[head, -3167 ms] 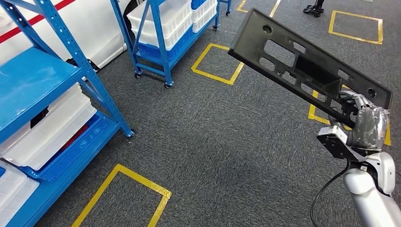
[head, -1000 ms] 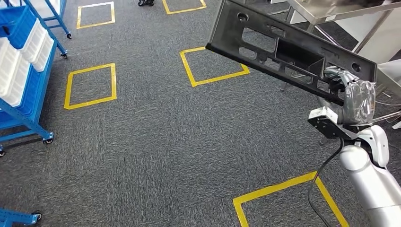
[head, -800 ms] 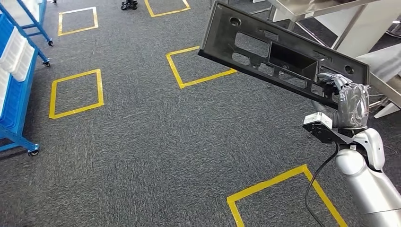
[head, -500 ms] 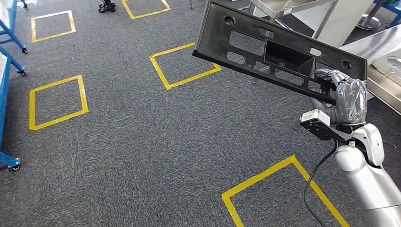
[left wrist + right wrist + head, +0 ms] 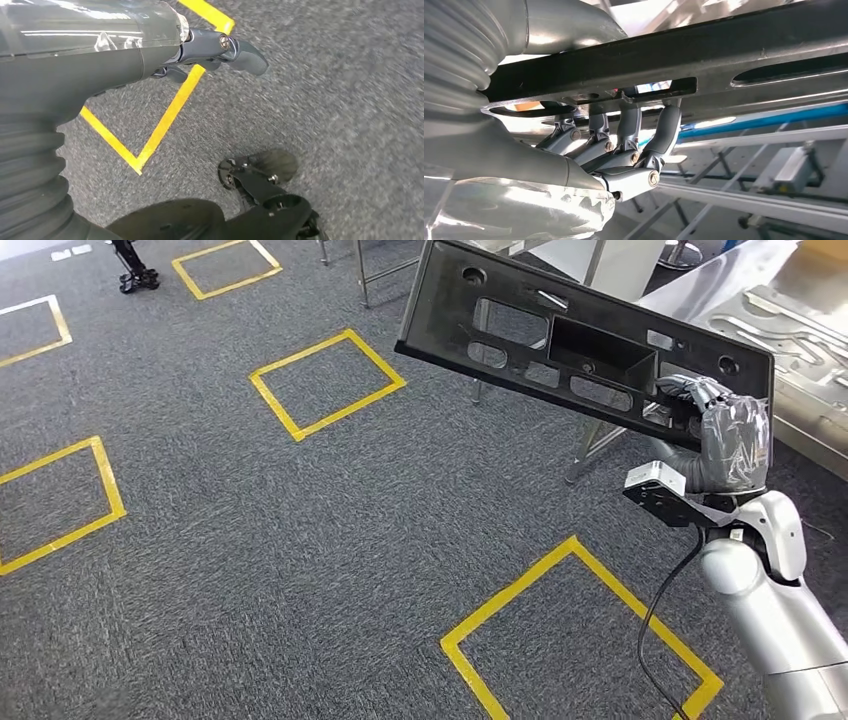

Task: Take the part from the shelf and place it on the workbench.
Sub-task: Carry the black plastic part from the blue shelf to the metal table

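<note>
Grey carpet with yellow tape squares (image 5: 330, 380) lies below. My right hand (image 5: 722, 440) grips one end of the long black plastic panel (image 5: 580, 345), held in the air near the steel workbench (image 5: 790, 315); its free end could tip and slip. My left hand (image 5: 100, 55) hangs low, fingers curled around nothing.

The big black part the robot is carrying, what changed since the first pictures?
The robot turned: the blue shelves slid out of the head view and a metal workbench came in at upper right. The black part stayed gripped at one end by the right hand, tilted the same way. Nothing was let go.
</note>
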You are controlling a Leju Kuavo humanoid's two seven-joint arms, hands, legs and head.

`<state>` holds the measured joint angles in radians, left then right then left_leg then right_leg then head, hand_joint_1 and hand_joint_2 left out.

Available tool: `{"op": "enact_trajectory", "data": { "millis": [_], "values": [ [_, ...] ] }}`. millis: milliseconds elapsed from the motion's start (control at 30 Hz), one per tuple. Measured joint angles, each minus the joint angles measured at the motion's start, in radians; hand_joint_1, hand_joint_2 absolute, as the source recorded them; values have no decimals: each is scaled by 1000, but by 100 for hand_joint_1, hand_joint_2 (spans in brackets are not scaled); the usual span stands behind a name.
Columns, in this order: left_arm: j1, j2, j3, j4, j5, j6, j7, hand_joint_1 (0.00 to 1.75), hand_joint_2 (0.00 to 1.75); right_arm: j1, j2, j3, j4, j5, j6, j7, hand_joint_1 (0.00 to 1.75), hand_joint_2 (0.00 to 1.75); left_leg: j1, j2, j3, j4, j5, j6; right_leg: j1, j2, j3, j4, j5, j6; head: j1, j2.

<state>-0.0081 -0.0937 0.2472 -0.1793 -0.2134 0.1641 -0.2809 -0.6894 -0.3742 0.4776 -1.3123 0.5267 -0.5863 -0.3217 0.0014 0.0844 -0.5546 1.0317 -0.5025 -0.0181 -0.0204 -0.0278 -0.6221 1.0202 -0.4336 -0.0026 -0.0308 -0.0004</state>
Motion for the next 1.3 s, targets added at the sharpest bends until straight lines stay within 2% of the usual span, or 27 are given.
{"op": "enact_trajectory", "data": {
  "millis": [33, 100, 133, 167, 200, 233, 300, 367, 433, 467, 533, 600, 633, 667, 700, 733, 767, 833, 900, 967, 1033, 1100, 1167, 1200, 1233, 1267, 1300],
  "values": [
    [0, 0, 0, 0, -2, -2, 1, 0, 175, 0, 1, 0, 0, 0, 0, 1, 175, 175, 3, -25, -19, 45, -29, -4, -2, 10, 0, -2, 2, -6, 0, 0],
    [2, 0, 0, 0, -7, -5, 4, 0, 175, 0, 3, 0, 0, 0, 3, 2, 175, 175, 7, -68, -82, 187, -97, -9, -1, 32, -3, -1, 5, -13, 0, 0],
    [3, 0, 0, 0, -10, -6, 5, 0, 175, 0, 3, 1, 0, 0, 4, 2, 175, 175, 7, -75, -110, 246, -116, -9, 0, 44, -4, 0, 5, -14, 0, 0],
    [3, 1, 0, 0, -12, -8, 8, 0, 175, 1, 3, 1, 1, -1, 7, 3, 175, 175, 7, -78, -125, 273, -115, -8, 2, 58, -5, 1, 5, -14, 0, 0],
    [2, 1, 0, 0, -12, -12, 14, 0, 175, 1, 3, 1, 1, -2, 8, 3, 175, 175, 7, -80, -120, 257, -93, -6, 3, 71, -5, 3, 6, -14, 0, 0],
    [2, 2, 0, 0, -10, -19, 20, 0, 175, 1, 2, 1, 0, -4, 10, 4, 175, 175, 7, -87, -98, 204, -56, -1, 3, 85, -5, 4, 6, -14, 0, 0],
    [3, 4, 1, 0, -2, -37, 33, 0, 175, 2, 1, 1, -1, -5, 11, 6, 175, 175, 8, -131, -38, 62, 10, 10, 3, 111, -7, 6, 8, -10, 0, 0],
    [4, 5, 1, 0, 0, -54, 37, 0, 175, 6, -3, 1, -7, -3, 11, 12, 175, 175, 7, -164, -8, -9, 28, 18, -1, 134, -14, 5, 13, 2, 0, 0],
    [3, 4, 1, 0, -4, -68, 37, 0, 175, 16, -16, 1, -20, 0, 11, 19, 175, 175, 6, -152, -5, -21, 32, 25, -5, 156, -21, -1, 22, 19, -1, 0],
    [1, 4, 1, 0, -6, -74, 38, 0, 175, 22, -27, 0, -27, 1, 11, 23, 175, 175, 8, -141, -3, -30, 38, 32, -5, 151, -24, -1, 22, 25, -1, 0],
    [1, 2, 0, 0, -9, -84, 38, 0, 175, 28, -50, -1, -40, 1, 12, 28, 175, 175, 11, -116, 1, -49, 52, 45, -1, 104, -48, 43, -11, 33, 0, 0],
    [4, 2, 0, 0, -12, -90, 38, 0, 175, 34, -63, -2, -48, -2, 13, 32, 175, 175, 8, -90, 1, -53, 55, 52, -1, 52, -101, 161, -76, 39, 0, 0],
    [5, 2, 0, 0, -14, -93, 40, 0, 175, 41, -69, -2, -52, -4, 13, 33, 175, 175, 6, -76, 0, -53, 54, 52, -3, 43, -127, 221, -100, 43, 0, 0],
    [6, 1, -1, 0, -16, -96, 41, 0, 175, 49, -75, -2, -54, -5, 14, 34, 175, 175, 6, -63, 0, -51, 53, 51, -4, 38, -138, 253, -108, 46, 0, 0],
    [5, 1, -1, 0, -18, -99, 44, 0, 175, 56, -81, -2, -57, -6, 14, 35, 175, 175, 6, -50, 0, -50, 51, 50, -5, 33, -132, 249, -99, 49, 0, 0],
    [5, 0, -2, 0, -20, -102, 46, 0, 175, 63, -88, -3, -60, -6, 14, 36, 175, 175, 6, -37, 0, -47, 49, 48, -5, 27, -104, 206, -75, 51, 0, 0],
    [5, 0, -3, 0, -21, -104, 48, 0, 175, 67, -92, -4, -65, -5, 13, 36, 175, 175, 6, -25, 0, -42, 45, 44, -5, 12, -62, 137, -46, 51, 0, 0],
    [4, -1, -4, 0, -25, -105, 53, 0, 175, 74, -97, -7, -78, 2, 10, 38, 175, 175, 1, -5, 0, -33, 35, 33, 0, -22, 2, 25, -13, 41, 0, 0],
    [2, -1, -5, 0, -28, -104, 57, 0, 175, 84, -98, -10, -86, 15, 6, 42, 175, 175, -3, 14, 3, -29, 28, 21, 7, -25, 14, -2, -10, 26, 0, 0],
    [-2, -1, -5, 0, -30, -102, 59, 0, 175, 95, -99, -13, -89, 27, 3, 46, 175, 175, -2, 27, 7, -27, 23, 11, 5, -2, 11, -3, -7, 13, 0, 0],
    [-2, 0, -5, 0, -30, -102, 60, 0, 175, 100, -99, -15, -91, 30, 3, 46, 175, 175, 3, -4, -10, 19, -13, 0, 0, 16, 10, -6, -3, 1, 0, 0],
    [0, 1, -5, 0, -29, -104, 56, 0, 175, 100, -97, -16, -89, 27, 4, 41, 175, 175, 6, -55, -63, 141, -79, -6, -2, 35, 8, -7, -1, -6, 0, 0],
    [1, 2, -5, 0, -27, -107, 49, 0, 175, 99, -93, -16, -84, 23, 6, 35, 175, 175, 5, -73, -113, 250, -115, -6, 1, 56, 7, -6, 0, -9, 0, 0],
    [0, 2, -5, 0, -27, -108, 47, 0, 175, 99, -92, -16, -80, 21, 7, 32, 175, 175, 5, -76, -117, 258, -105, -3, 3, 69, 7, -5, 0, -9, 0, 0],
    [-1, 2, -5, 0, -27, -109, 46, 0, 175, 97, -91, -16, -77, 19, 8, 31, 175, 175, 4, -79, -104, 228, -78, 2, 5, 82, 7, -4, 0, -9, 0, 0],
    [-1, 2, -5, 0, -27, -109, 47, 0, 175, 95, -90, -16, -74, 17, 8, 30, 175, 175, 3, -91, -77, 166, -39, 10, 6, 95, 8, -4, 1, -9, 0, 0],
    [0, 3, -5, 0, -27, -109, 47, 0, 175, 92, -88, -16, -72, 15, 9, 29, 175, 175, 3, -116, -47, 98, -6, 20, 6, 107, 7, -3, 1, -8, 0, 0]
  ]
}}
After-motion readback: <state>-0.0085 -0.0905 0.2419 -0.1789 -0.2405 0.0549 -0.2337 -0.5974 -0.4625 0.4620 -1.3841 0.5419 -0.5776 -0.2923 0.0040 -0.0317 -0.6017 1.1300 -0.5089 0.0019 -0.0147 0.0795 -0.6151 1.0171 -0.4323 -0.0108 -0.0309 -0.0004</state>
